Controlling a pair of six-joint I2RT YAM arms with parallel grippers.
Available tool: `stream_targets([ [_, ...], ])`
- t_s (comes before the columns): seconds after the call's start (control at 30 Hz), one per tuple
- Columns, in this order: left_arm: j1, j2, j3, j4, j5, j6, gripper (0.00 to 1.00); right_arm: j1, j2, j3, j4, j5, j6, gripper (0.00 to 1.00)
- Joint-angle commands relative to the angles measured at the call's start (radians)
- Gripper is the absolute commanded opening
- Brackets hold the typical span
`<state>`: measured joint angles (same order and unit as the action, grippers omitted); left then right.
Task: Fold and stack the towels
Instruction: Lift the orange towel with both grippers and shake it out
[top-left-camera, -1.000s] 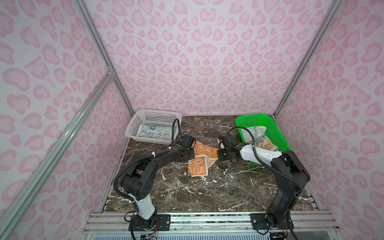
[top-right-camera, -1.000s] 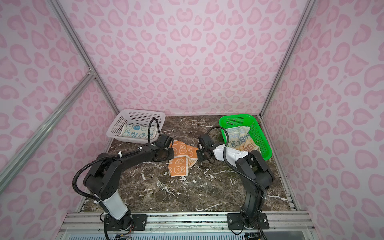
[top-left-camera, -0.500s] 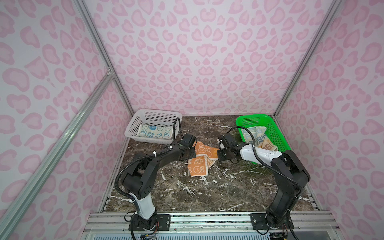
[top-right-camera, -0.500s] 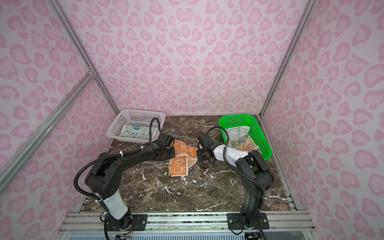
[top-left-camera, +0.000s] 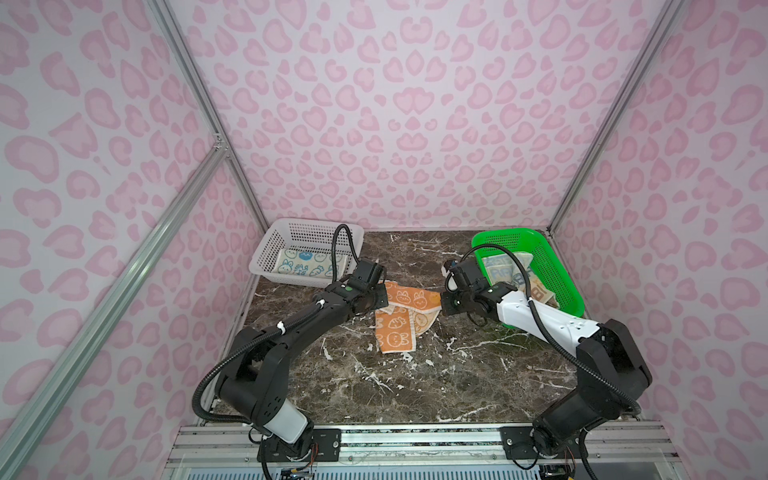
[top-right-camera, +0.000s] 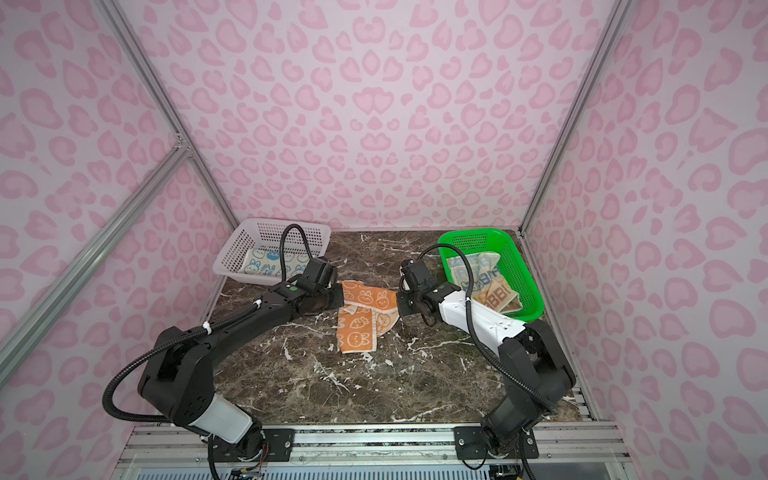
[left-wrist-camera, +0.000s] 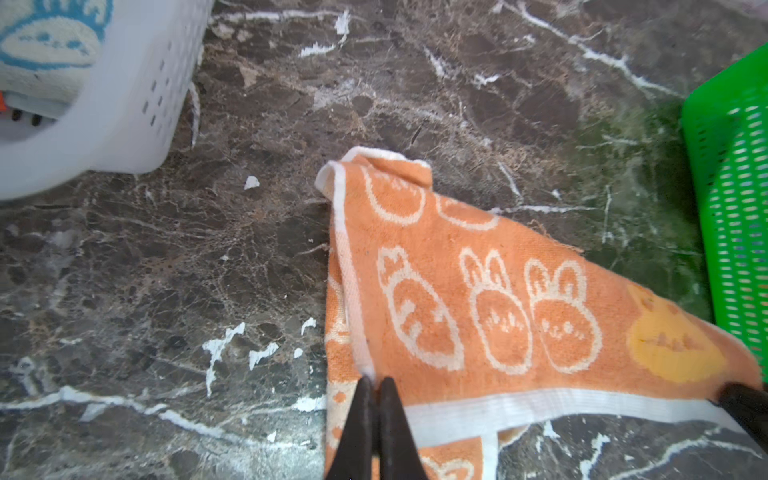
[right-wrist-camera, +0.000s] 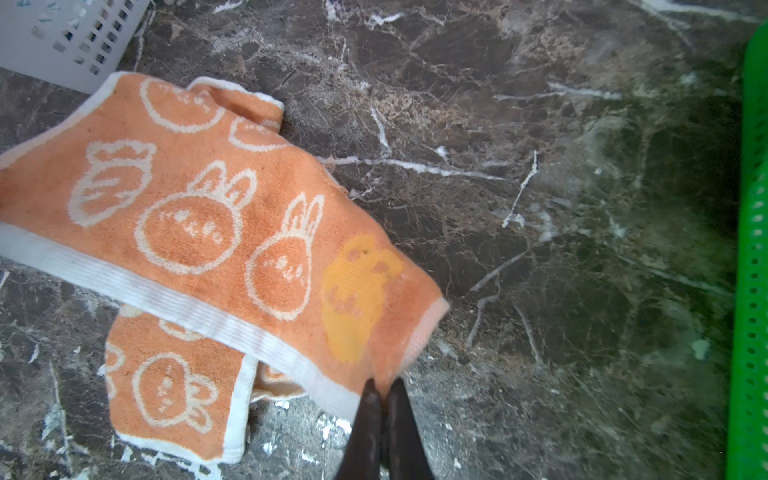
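One orange bunny towel (top-left-camera: 409, 309), centre of both top views over the marble tabletop (top-left-camera: 415, 386): we hold it strung between left gripper (left-wrist-camera: 376, 385) and right gripper (right-wrist-camera: 384, 387), each clamped on a corner. Risk: shallow pinches may slip, spoiling the fold.

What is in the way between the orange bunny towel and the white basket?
Nothing visible. Only bare marble table lies between the orange bunny towel and the white basket. The left hand and right hand each pinch its edge.
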<state>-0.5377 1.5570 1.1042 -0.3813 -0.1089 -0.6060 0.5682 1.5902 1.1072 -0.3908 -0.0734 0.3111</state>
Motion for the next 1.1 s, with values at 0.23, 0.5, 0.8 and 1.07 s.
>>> stream_targets([
  [0.23, 0.040, -0.172, 0.188, -0.114, 0.023, 0.076, 0.03, 0.011, -0.113, 0.250, -0.207, 0.022, -0.001, 0.00],
  [0.5, 0.111, -0.190, 0.531, -0.265, 0.063, 0.114, 0.03, 0.021, -0.138, 0.614, -0.318, 0.005, -0.017, 0.00],
  [0.8, 0.108, -0.315, 0.643, -0.286, 0.200, 0.083, 0.01, 0.147, -0.299, 0.712, -0.356, 0.045, -0.090, 0.00],
  [1.07, 0.072, -0.454, 0.671, -0.308, 0.292, -0.003, 0.01, 0.243, -0.494, 0.661, -0.340, -0.022, -0.112, 0.00],
])
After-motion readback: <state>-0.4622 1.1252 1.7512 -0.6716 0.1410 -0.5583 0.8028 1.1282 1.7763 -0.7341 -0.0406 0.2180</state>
